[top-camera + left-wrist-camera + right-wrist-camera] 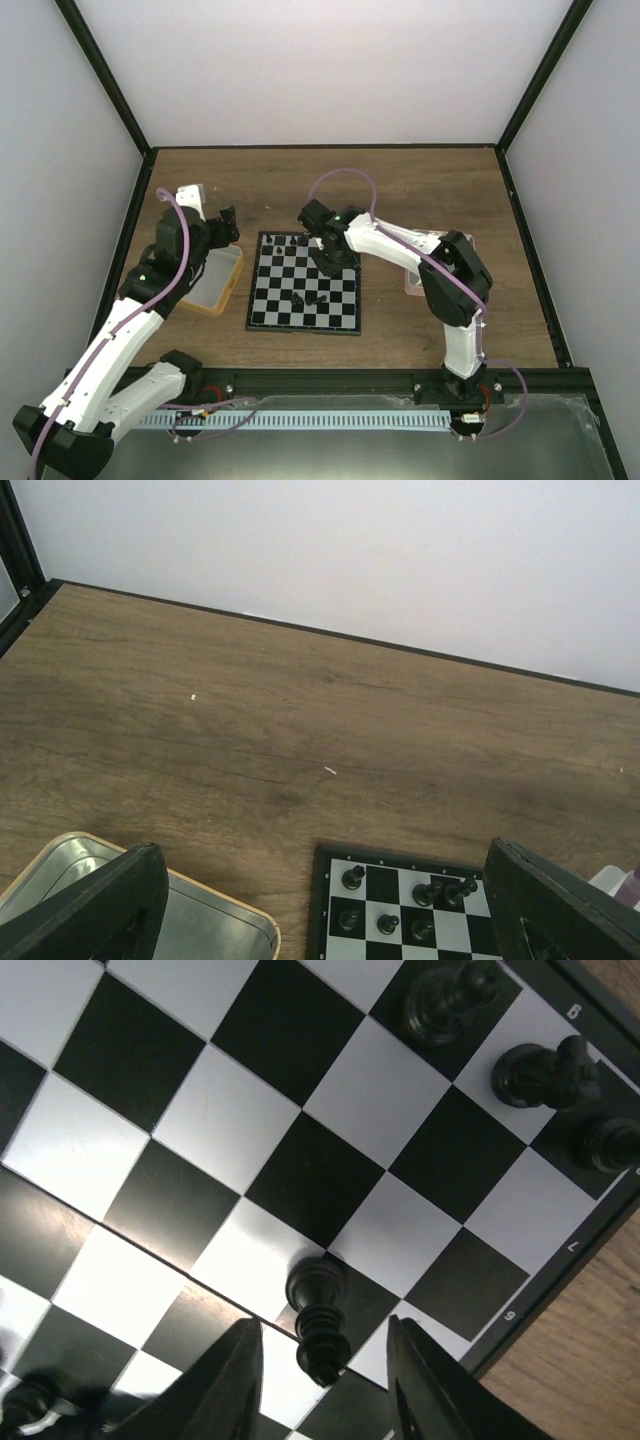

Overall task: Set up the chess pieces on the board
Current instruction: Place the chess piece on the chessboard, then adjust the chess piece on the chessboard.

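A brown wooden table (420, 190) fills the middle of the top view. White walls (330, 70) close it in at 12, 9 and 3 o'clock, and black frame posts (105, 75) run down to its far corners at 10 and 2 o'clock. A yellow-rimmed tray (222, 278) sits at 9 o'clock from the table's centre, its inside a pale grey. A pinkish tray (410, 283) shows at 3 o'clock, mostly hidden. Along the near edge at 6 o'clock runs a white ribbed strip (340, 418), with a grey metal sheet (560, 440) at 5 o'clock. In the left wrist view two small white specks (330, 770) lie on the wood, well apart.
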Controlling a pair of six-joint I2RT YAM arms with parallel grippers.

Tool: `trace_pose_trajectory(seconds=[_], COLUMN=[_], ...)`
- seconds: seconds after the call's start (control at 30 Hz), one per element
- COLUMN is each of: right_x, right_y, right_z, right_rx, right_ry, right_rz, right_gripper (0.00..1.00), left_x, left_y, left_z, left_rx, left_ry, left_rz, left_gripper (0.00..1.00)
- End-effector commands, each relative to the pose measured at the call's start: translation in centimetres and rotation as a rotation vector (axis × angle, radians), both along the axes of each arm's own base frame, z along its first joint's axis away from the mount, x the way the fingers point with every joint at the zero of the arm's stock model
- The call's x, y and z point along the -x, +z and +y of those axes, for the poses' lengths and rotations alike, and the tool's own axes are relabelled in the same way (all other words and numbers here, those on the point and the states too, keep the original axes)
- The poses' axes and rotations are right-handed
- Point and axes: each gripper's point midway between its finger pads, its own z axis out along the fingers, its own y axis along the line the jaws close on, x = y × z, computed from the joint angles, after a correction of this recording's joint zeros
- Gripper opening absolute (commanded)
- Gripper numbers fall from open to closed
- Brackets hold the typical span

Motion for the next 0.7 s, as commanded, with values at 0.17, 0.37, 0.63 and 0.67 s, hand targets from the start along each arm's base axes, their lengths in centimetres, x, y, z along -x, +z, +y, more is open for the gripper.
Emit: trace_pose_trajectory(seconds=[0.17,0.37,0.63,0.67], right_x=[-1.7,-1.1,-0.5,-0.7], right_y=[3.1,2.2,1.0,1.1], right_z=[1.3,0.7,1.0,1.0], right_rx=[-0.176,-0.217,-0.232,-0.233], right_ry=[-0.147,-0.211,-0.194,-0.196], right_rz=[-0.100,-0.109,-0.084,-0.093], right_gripper=[0.45,0.42,0.25,0.23], left_x=[0.1,-0.1,-0.4,-0.4], left_y=[0.0,-0.3,-0.7,-0.7], left_z=[0.1,-0.3,-0.1,-0.1], left_rx=[0.009,0.019,0.017,0.018], left_ry=[-0.007,-0.022,-0.017,-0.015], left_rz=[-0.008,-0.001,0.017,0.016], left_gripper=[0.88,0.88,0.88,0.88])
